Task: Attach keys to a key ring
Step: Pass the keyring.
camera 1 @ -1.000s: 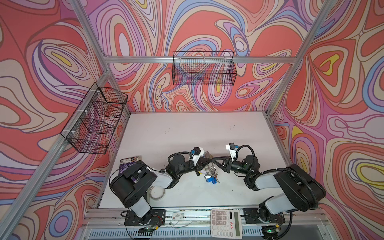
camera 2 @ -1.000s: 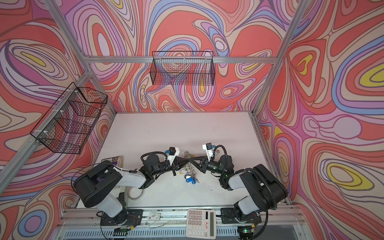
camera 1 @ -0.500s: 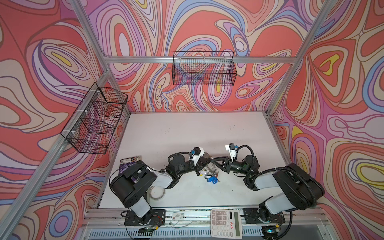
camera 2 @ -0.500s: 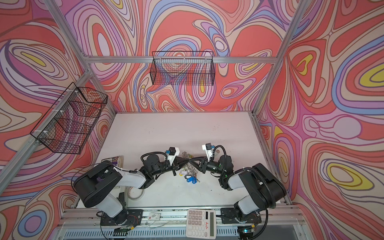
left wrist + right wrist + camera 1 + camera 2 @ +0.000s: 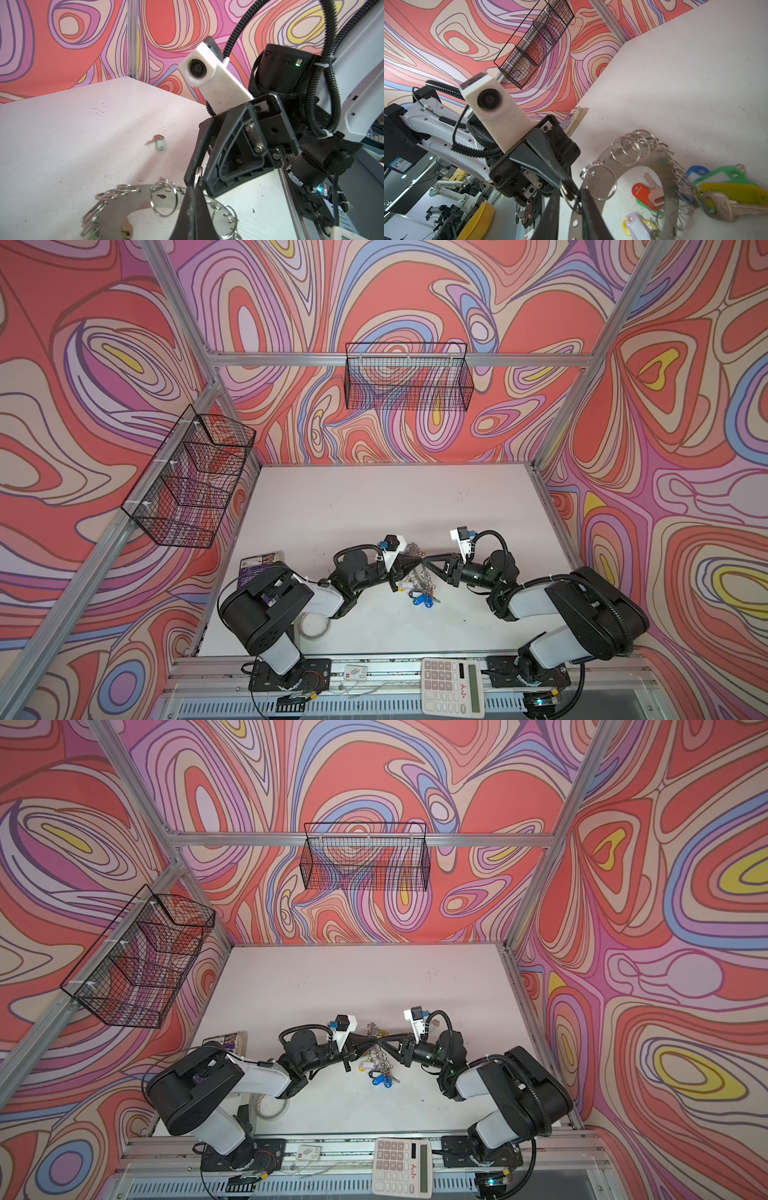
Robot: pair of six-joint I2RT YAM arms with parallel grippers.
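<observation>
In both top views my two grippers meet tip to tip above the table's front middle. The key ring (image 5: 654, 164), a flat silver plate fringed with split rings, hangs between them. The left gripper (image 5: 194, 187) is shut on its rim. A small split ring (image 5: 568, 192) at that rim sits between the fingers of the right gripper (image 5: 571, 193), which is still closing on it. Keys with red (image 5: 640, 191), green (image 5: 716, 176), yellow and blue tags hang from the ring, touching the table (image 5: 423, 600). One loose key with a pale tag (image 5: 159, 143) lies farther back on the table.
A tape roll (image 5: 316, 624) lies under the left arm and a small box (image 5: 259, 562) sits at the table's left edge. A calculator (image 5: 452, 686) rests on the front rail. Wire baskets hang on the back wall (image 5: 409, 381) and the left wall (image 5: 191, 481).
</observation>
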